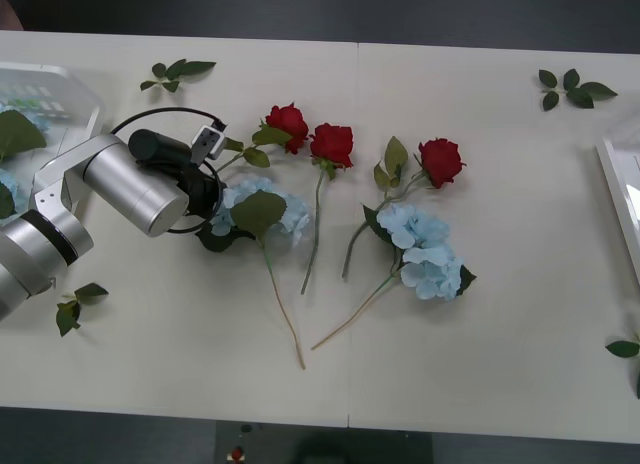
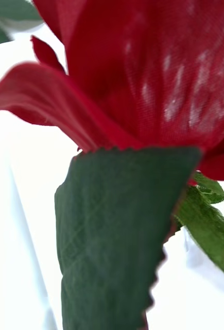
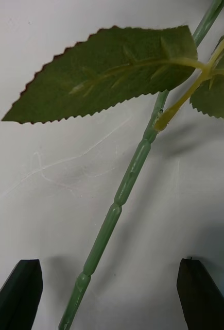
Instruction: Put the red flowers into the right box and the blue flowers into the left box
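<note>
The left gripper hung low over the table near its left edge, its two black fingers spread wide apart. A green stem ran across the gap between them, touching neither finger; a serrated leaf branched off the stem farther along. In the front view the left arm reached in from the table's left edge toward the leftmost of three red flowers lying in a row near the middle of the table. A blue flower lay just beside the gripper's end, its leaves partly under the arm, and a second blue flower lay toward the middle of the table under the third rose's stem. Loose leaf sprigs lay near the far corners and the left edge. The left box sat at the far left corner, with blue petals and a leaf showing inside. The right box was at the right edge. The right wrist view showed a red flower and a dark green leaf very close up; whether the right gripper was clenched on it cannot be told.
</note>
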`<act>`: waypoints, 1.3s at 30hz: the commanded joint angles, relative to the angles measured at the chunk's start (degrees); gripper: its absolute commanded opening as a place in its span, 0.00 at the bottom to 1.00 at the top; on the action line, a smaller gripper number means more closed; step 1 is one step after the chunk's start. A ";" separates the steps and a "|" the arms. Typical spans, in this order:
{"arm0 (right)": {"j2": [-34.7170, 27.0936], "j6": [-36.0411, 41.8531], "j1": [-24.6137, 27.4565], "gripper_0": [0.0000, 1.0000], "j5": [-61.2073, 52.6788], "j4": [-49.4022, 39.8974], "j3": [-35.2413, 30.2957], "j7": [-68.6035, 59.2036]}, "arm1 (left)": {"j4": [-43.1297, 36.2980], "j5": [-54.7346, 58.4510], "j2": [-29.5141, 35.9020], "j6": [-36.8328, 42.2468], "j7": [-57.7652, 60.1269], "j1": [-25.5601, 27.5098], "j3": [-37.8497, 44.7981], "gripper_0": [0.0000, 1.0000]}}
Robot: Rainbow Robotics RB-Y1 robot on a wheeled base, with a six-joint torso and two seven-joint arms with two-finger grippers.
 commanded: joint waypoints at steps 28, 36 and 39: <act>-0.78 -9.97 -3.61 0.99 0.41 12.47 3.70 15.43 | 0.41 0.88 1.66 -0.35 1.72 -1.38 -0.80 0.00; 1.42 7.25 -3.61 0.99 -0.12 -0.10 -2.27 13.67 | -6.79 5.01 11.15 1.05 1.11 1.35 -0.89 0.00; 3.17 12.79 -3.52 0.99 -0.82 -4.67 -3.50 11.30 | -10.66 5.18 15.02 1.05 1.28 3.72 -0.80 0.00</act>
